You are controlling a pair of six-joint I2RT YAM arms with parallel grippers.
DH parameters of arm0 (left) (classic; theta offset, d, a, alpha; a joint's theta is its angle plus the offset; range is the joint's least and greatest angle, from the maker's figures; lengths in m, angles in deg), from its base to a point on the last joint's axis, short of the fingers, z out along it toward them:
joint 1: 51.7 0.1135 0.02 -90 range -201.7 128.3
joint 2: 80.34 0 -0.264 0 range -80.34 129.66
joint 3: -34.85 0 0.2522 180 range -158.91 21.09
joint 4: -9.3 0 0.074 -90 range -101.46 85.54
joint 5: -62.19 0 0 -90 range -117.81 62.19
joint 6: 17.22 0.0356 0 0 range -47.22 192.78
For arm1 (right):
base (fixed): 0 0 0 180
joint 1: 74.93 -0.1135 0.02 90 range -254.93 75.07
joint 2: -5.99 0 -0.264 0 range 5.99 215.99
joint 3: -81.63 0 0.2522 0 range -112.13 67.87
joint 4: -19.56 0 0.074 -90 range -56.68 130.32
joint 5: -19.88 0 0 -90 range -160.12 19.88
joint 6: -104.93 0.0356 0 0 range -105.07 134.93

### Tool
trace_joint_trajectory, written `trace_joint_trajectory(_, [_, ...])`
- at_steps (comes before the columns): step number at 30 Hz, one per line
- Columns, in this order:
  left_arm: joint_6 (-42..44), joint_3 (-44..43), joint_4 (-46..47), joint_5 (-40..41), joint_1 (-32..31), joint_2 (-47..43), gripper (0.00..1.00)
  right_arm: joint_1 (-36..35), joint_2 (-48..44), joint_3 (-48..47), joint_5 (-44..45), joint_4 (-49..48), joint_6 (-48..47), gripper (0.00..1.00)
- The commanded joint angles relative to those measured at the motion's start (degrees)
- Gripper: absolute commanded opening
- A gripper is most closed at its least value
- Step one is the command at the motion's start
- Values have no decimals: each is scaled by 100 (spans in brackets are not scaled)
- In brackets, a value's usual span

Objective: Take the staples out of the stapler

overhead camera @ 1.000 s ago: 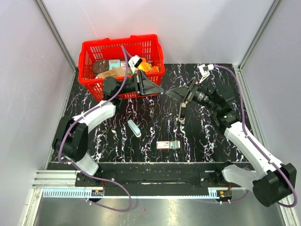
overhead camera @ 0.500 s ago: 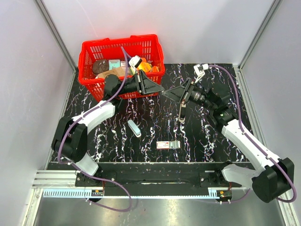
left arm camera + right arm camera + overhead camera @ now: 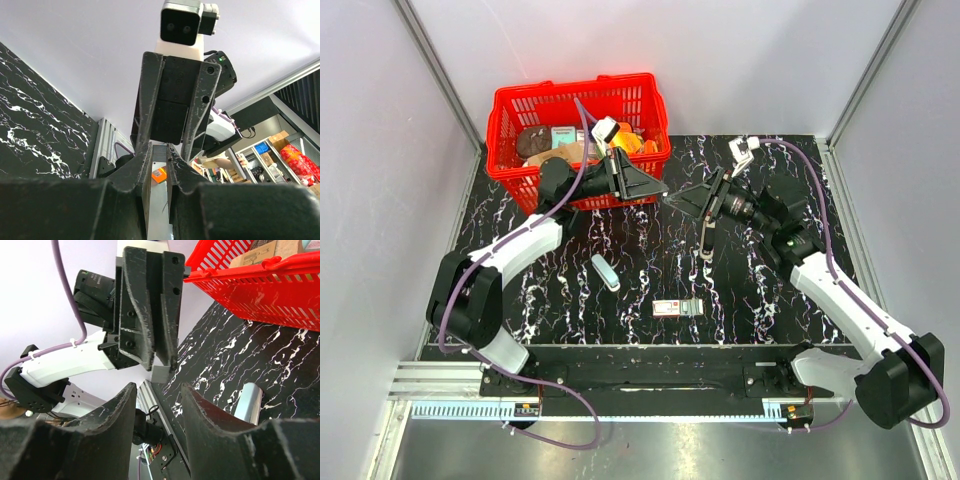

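Your right hand [image 3: 675, 200], fingers apart, has edged in toward your left hand [image 3: 660, 187], which pinches a small grey piece [image 3: 161, 374] beside the basket [image 3: 515, 180]. The stapler [image 3: 706, 238] lies on the bench [image 3: 640, 260] right of the basket; you're likely handing over.

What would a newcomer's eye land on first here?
The two claws, tip to tip above the middle of the table: the left claw pinches a small grey piece in front of the open right claw. Next comes the bright red basket, full of oddments, at the far left.
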Motion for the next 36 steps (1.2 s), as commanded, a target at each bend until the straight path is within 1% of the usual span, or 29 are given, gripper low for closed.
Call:
trace_joint_trajectory(1, [91,-181,82,79,3,-305,9,-61,55,-287,112,-38,-150,47])
trace_joint_trajectory(7, [135,-103,29,87,3,-313,10,-61,108,-384,147,-178,-89,46])
trace_joint_trajectory(13, [170,-102,11,79,3,-278,10,-61,187,-375,42,-416,34,42])
trace_joint_trajectory(20, [223,-85,-41,79,3,-305,10,-61,196,-349,51,-451,52,33])
trace_joint_trajectory(25, [249,-85,-77,79,-15,-313,11,-61,214,-349,59,-460,69,23])
trace_joint_trajectory(27, [249,-85,-77,88,-15,-313,13,-61,196,-331,68,-460,61,17])
trace_joint_trajectory(33, [319,-50,-147,79,-23,-349,18,-61,170,-314,112,-425,52,8])
trace_joint_trajectory(34, [337,-50,-182,70,-23,-357,20,-61,161,-305,121,-407,43,7])
trace_joint_trajectory(36, [389,-59,-252,61,-23,-375,27,-52,144,-287,130,-364,8,5])
